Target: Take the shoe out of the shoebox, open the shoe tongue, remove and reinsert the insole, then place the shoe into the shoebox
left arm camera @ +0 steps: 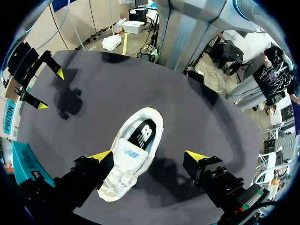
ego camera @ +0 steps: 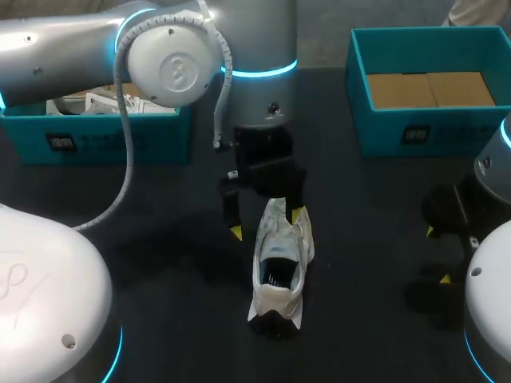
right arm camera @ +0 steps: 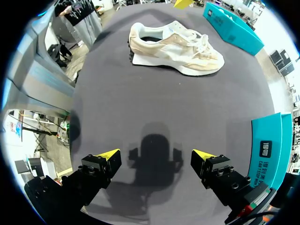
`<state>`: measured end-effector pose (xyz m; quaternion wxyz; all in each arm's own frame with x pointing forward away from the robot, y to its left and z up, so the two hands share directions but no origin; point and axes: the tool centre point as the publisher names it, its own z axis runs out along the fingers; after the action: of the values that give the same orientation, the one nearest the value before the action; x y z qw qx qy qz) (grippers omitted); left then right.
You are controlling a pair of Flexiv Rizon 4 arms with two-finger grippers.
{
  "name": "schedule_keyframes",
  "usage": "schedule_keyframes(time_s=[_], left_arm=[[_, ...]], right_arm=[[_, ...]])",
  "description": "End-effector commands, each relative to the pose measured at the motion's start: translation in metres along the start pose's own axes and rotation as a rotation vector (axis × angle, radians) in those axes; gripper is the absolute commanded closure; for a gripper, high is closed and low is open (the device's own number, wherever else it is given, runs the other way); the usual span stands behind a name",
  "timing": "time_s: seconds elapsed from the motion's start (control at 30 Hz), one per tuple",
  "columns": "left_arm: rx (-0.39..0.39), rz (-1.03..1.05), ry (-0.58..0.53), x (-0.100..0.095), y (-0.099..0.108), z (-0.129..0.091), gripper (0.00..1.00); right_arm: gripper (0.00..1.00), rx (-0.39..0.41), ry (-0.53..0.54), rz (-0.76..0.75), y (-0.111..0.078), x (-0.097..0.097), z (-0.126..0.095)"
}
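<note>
Teal cardboard marks both ends of the black table (ego camera: 160, 239). The left teal box (ego camera: 104, 140) holds crumpled paper. I cannot tell which of the two boxes is the shoebox proper.

The left gripper (ego camera: 267, 224) hangs over the toe end of the cream sneaker (ego camera: 279, 267), which stands upright on the table near the middle, outside both boxes. Its fingers are spread wide and grasp nothing. One yellow tip sits right at the laces and the other stands clear of the shoe on the opposite side.

The sneaker's long axis runs from toe, under this gripper, to heel on the near side, so the fingers straddle it across its width. The left arm is much the nearer, and by my reading the tongue falls to it.

The right gripper (ego camera: 438, 255) waits well off to the sneaker's side, released and empty. Behind it stands the right teal box (ego camera: 399, 132), with its brown cardboard floor.

The left wrist view looks down into the shoe's mouth. It shows the tongue (left arm camera: 126, 152) lying flat and the dark insole (left arm camera: 143, 133) seated inside, both hidden from the right wrist. The right wrist view instead gives the sneaker's full side profile, ahead of its fingers and well apart from them.
</note>
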<state>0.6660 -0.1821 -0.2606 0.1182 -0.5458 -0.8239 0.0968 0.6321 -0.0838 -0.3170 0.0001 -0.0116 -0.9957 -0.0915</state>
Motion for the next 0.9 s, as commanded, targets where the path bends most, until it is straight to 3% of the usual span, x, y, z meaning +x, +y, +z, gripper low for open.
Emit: schedule_keyframes(time_s=[0.03, 0.2, 0.33, 0.67, 0.77, 0.8, 0.9], left_arm=[[-0.042, -0.195, 0.047, -0.004, -0.024, 0.010, 0.00], [-0.068, -0.436, 0.052, 0.015, -0.056, 0.016, 0.00], [-0.072, -0.561, 0.011, 0.031, -0.069, 0.016, 0.00], [-0.078, -0.873, -0.110, 0.042, -0.079, 0.027, 0.00], [-0.137, -0.997, -0.177, 0.044, -0.082, 0.029, 0.00], [-0.219, -0.983, -0.170, 0.045, -0.083, 0.029, 0.00], [-0.219, -0.983, -0.170, 0.045, -0.083, 0.029, 0.00]], right_arm=[[0.00, 0.002, -0.002, 0.001, 0.000, 0.002, 0.000], [0.00, 0.002, -0.002, 0.001, 0.000, 0.002, 0.000], [0.00, 0.002, -0.002, 0.001, 0.000, 0.002, 0.000], [0.00, 0.002, -0.002, 0.001, 0.000, 0.002, 0.000], [0.00, 0.002, -0.002, 0.001, 0.000, 0.002, 0.000], [0.00, 0.002, -0.002, 0.001, 0.000, 0.002, 0.000], [0.00, 0.002, -0.002, 0.001, 0.000, 0.002, 0.000]])
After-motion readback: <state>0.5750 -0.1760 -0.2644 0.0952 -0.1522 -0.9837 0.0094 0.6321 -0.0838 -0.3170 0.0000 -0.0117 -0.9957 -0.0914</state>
